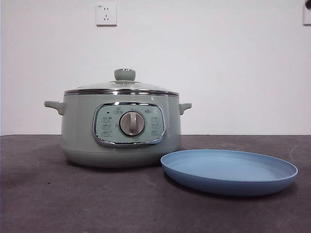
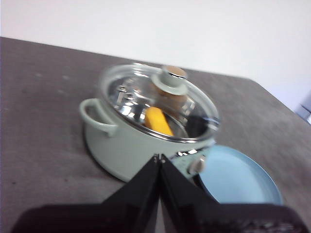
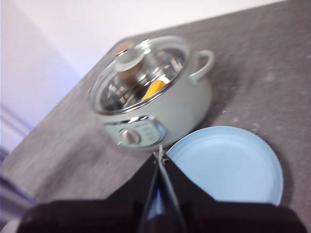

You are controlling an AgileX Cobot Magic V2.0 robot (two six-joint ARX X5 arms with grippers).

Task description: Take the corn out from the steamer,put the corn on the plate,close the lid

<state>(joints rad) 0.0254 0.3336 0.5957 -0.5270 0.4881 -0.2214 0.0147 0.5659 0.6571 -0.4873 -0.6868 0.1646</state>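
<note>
The sage-green steamer (image 1: 121,128) stands left of centre on the dark table with its glass lid (image 1: 121,86) on it, knob up. Through the glass the yellow corn (image 2: 158,120) lies inside the steamer (image 2: 131,141), also seen as corn (image 3: 154,88) in the right wrist view. The light-blue plate (image 1: 229,171) lies empty to the right of the steamer. My left gripper (image 2: 158,158) is shut with nothing in it, held back from the steamer's side. My right gripper (image 3: 159,154) is shut, hovering near the plate (image 3: 228,165) and the steamer's front (image 3: 146,128).
A white wall with a socket (image 1: 106,14) rises behind the table. Dark table surface (image 1: 58,204) stretches in front of and to the left of the steamer. No arm shows in the front view.
</note>
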